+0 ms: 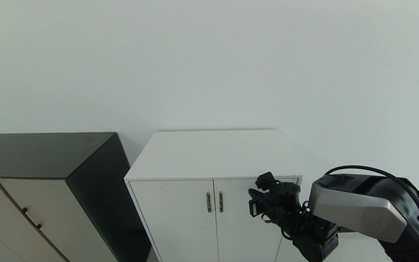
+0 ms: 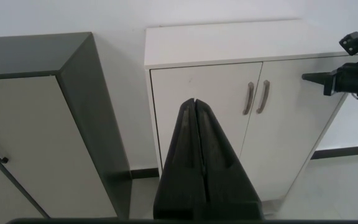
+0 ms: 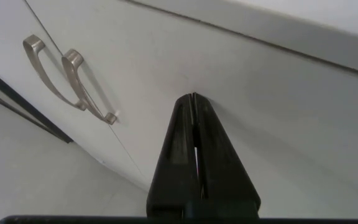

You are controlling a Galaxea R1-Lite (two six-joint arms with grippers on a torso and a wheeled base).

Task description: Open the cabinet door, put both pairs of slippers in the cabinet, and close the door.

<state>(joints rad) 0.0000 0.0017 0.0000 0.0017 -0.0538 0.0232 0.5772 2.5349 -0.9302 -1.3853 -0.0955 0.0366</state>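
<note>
The white cabinet (image 1: pixel 213 156) stands against the wall with both doors closed. Two metal handles (image 1: pixel 214 202) sit side by side at the middle seam. My right gripper (image 1: pixel 252 203) is held in front of the right door (image 1: pixel 242 225), a little to the right of the handles. In the right wrist view its fingers are pressed together (image 3: pixel 193 98), with the tips close to the door panel and the handles (image 3: pixel 73 81) off to one side. My left gripper (image 2: pixel 194 102) is shut with nothing in it, farther back from the cabinet (image 2: pixel 204 118), facing the left door.
A dark-topped cabinet (image 1: pixel 46 154) with pale drawer fronts stands directly left of the white one, leaving a narrow gap. A plain white wall is behind both. In the left wrist view there is floor and a dark skirting board (image 2: pixel 347 151) to the right of the white cabinet.
</note>
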